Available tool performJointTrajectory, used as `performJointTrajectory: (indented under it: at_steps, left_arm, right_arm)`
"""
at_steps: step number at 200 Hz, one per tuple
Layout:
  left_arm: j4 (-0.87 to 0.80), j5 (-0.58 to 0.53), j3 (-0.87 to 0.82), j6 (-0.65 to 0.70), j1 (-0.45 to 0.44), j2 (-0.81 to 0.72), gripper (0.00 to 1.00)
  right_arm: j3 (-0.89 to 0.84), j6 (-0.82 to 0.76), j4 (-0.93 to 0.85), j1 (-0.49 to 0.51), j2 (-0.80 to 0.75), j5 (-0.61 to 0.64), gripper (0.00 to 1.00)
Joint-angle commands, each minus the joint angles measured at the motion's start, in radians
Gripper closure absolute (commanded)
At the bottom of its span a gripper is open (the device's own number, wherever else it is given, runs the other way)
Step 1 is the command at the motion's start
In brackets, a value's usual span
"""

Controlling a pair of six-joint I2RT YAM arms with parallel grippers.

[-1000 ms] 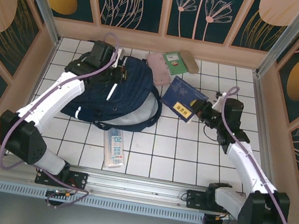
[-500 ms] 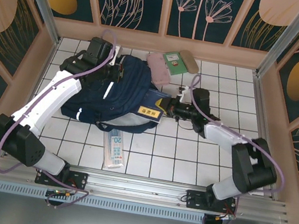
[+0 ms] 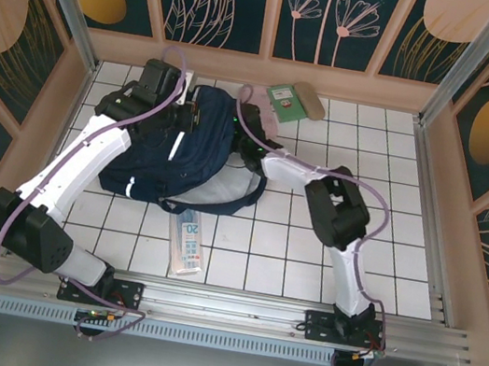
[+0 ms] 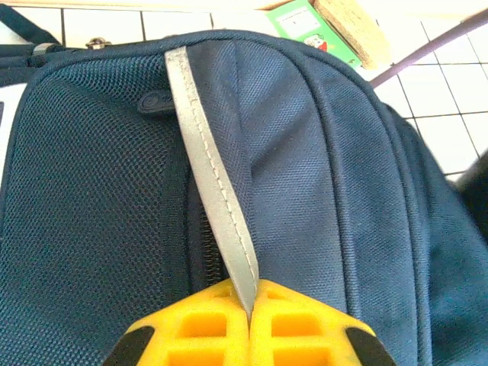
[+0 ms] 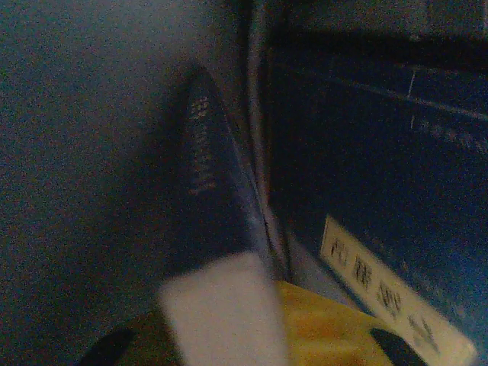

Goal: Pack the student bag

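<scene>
The student bag (image 3: 194, 157), a large navy backpack, lies at the back left of the tiled table. My left gripper (image 4: 249, 311) is shut on the bag's grey reflective stripe (image 4: 204, 164), at the bag's top (image 3: 189, 122). My right arm reaches across into the bag's open side, its wrist (image 3: 249, 144) at the opening. In the right wrist view it is dark inside the bag. There my right gripper (image 5: 268, 305) is shut on a blue book (image 5: 366, 152) with a cream label (image 5: 381, 301), its spine running away from the fingers.
A pink pouch (image 3: 260, 108), a green booklet (image 3: 287, 103) and a tan case (image 3: 311, 100) lie behind the bag near the back wall. A flat packet marked 20 (image 3: 187, 239) lies in front of the bag. Wooden walls (image 3: 264, 71) enclose the table.
My right arm swung left and carried the blue book from the open table into the bag, where it is now hidden from above. My left gripper kept its hold on the stripe.
</scene>
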Motion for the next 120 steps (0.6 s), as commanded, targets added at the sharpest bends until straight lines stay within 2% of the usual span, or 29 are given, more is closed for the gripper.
performJointTrajectory:
  at_steps: [1,12,45,69,120]
  left_arm:
    - [0.11,0.029,0.064,-0.026,-0.005,-0.063,1.0]
    - [0.115,0.021,0.061,-0.029,-0.002,-0.068,1.0]
    - [0.117,0.006,0.058,-0.032,0.01,-0.079,1.0]
    - [0.126,-0.001,0.048,-0.039,0.022,-0.084,1.0]
    - [0.161,0.011,0.022,-0.064,0.046,-0.078,1.0]
  right_arm:
    - [0.085,0.025,-0.052,0.01,0.056,0.07,0.53]
    - [0.074,0.001,-0.046,0.01,0.047,0.076,0.41]
    - [-0.016,-0.096,-0.043,0.001,-0.056,0.102,0.25]
    - [-0.087,-0.172,-0.083,-0.014,-0.132,0.113,0.22]
    - [-0.278,-0.28,-0.031,-0.067,-0.276,0.1,0.19]
